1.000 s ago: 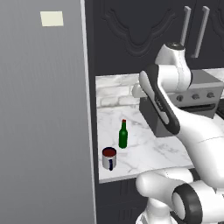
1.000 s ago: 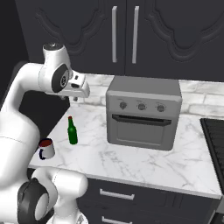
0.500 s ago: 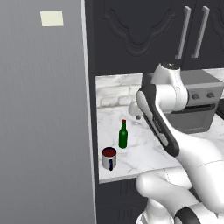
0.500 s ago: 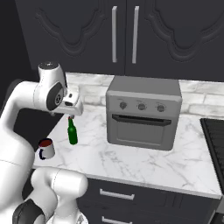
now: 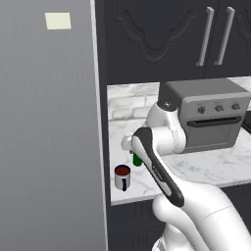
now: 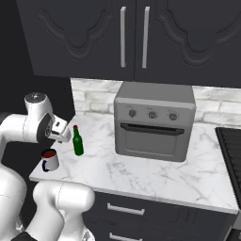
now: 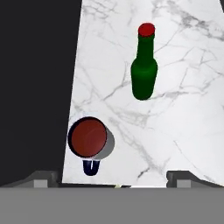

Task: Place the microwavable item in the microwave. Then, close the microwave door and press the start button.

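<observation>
Silver-grey mug [image 5: 122,177], left base view: stood upright at the near left corner of the marble counter [image 5: 215,164], close to the edge; a clumsy nudge could tip it off. Right base view: green bottle [image 6: 77,141] just beside the gripper [image 6: 63,135] (risk of being knocked). Hand view: jaws spread wide, nothing held; mug low and left, off-centre, so a misaligned grasp is possible.

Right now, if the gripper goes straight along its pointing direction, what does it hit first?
Probably bare marble counter. The open gripper looks down at the countertop; the mug sits off to one side by the edge, the green bottle farther out. Neither seems centred in its line, though depth is unclear.
</observation>
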Controlling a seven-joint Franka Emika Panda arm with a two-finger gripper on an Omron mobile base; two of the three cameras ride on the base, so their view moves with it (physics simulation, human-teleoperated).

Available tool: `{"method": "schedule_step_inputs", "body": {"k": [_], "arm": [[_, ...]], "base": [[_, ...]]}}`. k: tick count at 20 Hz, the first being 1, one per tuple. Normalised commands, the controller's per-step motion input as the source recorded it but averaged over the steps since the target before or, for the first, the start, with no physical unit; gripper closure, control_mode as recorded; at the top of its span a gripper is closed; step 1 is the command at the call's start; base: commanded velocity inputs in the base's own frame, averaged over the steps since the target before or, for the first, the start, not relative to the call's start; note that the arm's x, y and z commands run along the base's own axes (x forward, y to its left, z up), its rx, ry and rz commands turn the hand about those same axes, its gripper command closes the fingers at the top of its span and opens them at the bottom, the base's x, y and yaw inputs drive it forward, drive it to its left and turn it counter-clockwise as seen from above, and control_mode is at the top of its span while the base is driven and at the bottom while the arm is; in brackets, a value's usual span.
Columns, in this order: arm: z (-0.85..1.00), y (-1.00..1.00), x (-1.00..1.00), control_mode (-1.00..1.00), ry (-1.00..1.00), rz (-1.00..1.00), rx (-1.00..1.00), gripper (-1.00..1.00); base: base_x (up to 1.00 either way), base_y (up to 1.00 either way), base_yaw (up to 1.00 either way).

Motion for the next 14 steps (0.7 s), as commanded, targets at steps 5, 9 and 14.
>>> {"method": "schedule_step_inputs", "body": {"k": [5, 9, 14], "arm": [[-0.43, 0.18, 0.12, -1.00, 0.06, -0.03, 0.00, -1.00], [-0.37, 0.00, 0.06, -1.00, 0.03, -0.04, 0.00, -1.00], [-0.17, 0.12, -0.13, -1.00, 0.03, 0.00, 0.00, -1.00]], "base": [[0.00, 0.00, 0.00], [0.00, 0.00, 0.00], [0.00, 0.00, 0.00]]}}
